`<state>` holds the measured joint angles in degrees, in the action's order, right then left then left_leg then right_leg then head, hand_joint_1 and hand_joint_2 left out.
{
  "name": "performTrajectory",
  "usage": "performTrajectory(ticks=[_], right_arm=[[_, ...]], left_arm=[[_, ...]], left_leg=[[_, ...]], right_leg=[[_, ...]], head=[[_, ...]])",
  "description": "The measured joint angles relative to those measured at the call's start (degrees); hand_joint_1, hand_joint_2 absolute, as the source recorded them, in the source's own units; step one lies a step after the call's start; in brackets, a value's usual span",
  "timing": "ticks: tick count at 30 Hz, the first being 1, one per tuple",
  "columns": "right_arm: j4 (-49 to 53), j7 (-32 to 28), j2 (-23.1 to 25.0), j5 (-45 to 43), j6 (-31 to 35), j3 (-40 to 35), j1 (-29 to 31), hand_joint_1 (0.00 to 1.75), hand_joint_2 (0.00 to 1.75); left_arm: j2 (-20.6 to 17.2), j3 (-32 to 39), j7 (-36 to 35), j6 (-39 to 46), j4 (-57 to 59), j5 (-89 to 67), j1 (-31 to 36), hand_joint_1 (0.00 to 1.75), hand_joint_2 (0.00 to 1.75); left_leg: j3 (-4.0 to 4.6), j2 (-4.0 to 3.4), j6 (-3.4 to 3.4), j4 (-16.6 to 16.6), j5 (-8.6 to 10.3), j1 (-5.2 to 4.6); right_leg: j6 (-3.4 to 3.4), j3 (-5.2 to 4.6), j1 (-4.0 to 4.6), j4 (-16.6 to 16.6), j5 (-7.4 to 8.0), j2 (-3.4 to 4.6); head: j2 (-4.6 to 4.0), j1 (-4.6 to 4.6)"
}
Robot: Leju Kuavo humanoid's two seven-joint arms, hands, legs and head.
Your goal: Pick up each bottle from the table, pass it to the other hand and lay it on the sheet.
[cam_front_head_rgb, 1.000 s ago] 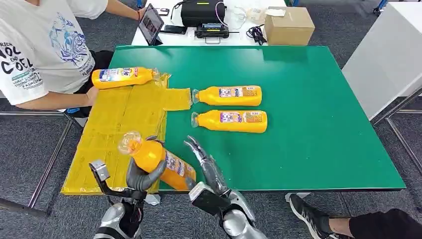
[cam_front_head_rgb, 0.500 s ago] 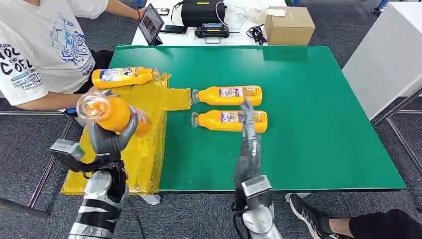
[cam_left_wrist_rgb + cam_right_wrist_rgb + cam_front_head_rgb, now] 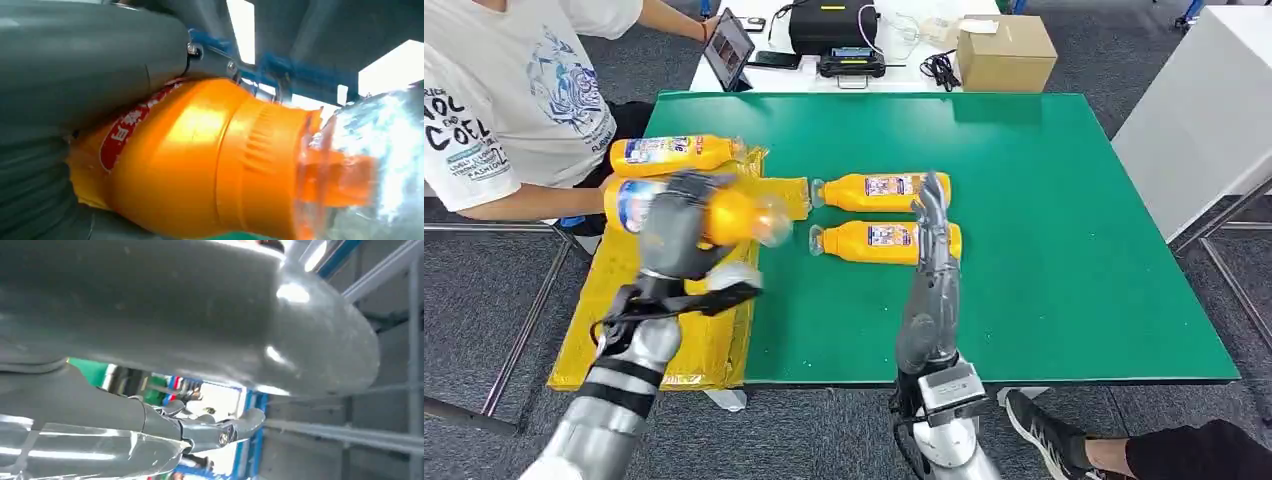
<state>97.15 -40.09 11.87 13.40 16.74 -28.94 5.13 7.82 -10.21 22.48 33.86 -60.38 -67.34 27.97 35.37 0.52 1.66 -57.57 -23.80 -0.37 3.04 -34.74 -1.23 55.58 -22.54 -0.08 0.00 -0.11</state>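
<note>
The left hand [image 3: 674, 235] gripped an orange bottle [image 3: 714, 212] — lying level, cap toward 3 o'clock — above the yellow sheet [image 3: 679, 290] at the green bench's [image 3: 1044, 250] 9 o'clock side. In the left wrist view the thumb [image 3: 90, 55] pressed against that bottle's label. Another bottle [image 3: 674, 152] lay on the sheet at 12 o'clock from the hand. The right hand [image 3: 932, 215], fingers straight and holding nothing, hung over two bottles — far [image 3: 879, 190] and near [image 3: 874, 240] — lying side by side mid-bench.
</note>
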Motion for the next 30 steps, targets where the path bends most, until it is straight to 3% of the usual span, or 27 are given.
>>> performTrajectory(ticks=[5, 10, 15, 30], right_arm=[[-0.79, 0.00, 0.13, 3.82, 0.22, -1.48, 1.73, 0.00, 0.00], [-1.88, 0.00, 0.28, 4.17, -1.09, -2.21, 1.90, 0.00, 0.00], [-2.82, 0.18, 0.28, 4.98, -2.56, -2.25, 1.80, 0.00, 0.00], [-4.79, 0.17, 0.44, 5.09, -3.45, -2.16, 1.58, 0.00, 0.00]], left_arm=[[-0.59, -2.66, -5.03, 1.56, 15.64, -6.85, 5.94, 1.75, 1.75], [-1.53, -4.08, -8.14, -1.09, 23.74, -9.72, 8.05, 1.75, 1.75], [-3.32, -4.65, -11.43, -5.14, 28.77, -13.58, 9.37, 1.75, 1.75], [-5.66, -4.89, -13.02, -6.26, 33.97, -15.23, 10.01, 1.75, 1.75]], left_leg=[[0.09, -0.09, 0.04, -0.01, 0.08, 0.00], [0.13, -0.07, 0.04, 0.00, 0.08, 0.03], [0.13, -0.08, 0.03, 0.01, 0.07, 0.02], [0.13, -0.05, 0.03, 0.00, 0.07, 0.02]], right_leg=[[-0.12, -0.11, 0.02, 0.01, 0.09, 0.04], [-0.11, -0.15, 0.03, 0.02, 0.07, 0.04], [-0.11, -0.16, 0.03, 0.02, 0.06, 0.05], [-0.11, -0.16, 0.02, 0.02, 0.06, 0.03]], head=[[0.00, 0.02], [0.00, 0.00], [0.00, 0.00], [0.00, 0.00]])
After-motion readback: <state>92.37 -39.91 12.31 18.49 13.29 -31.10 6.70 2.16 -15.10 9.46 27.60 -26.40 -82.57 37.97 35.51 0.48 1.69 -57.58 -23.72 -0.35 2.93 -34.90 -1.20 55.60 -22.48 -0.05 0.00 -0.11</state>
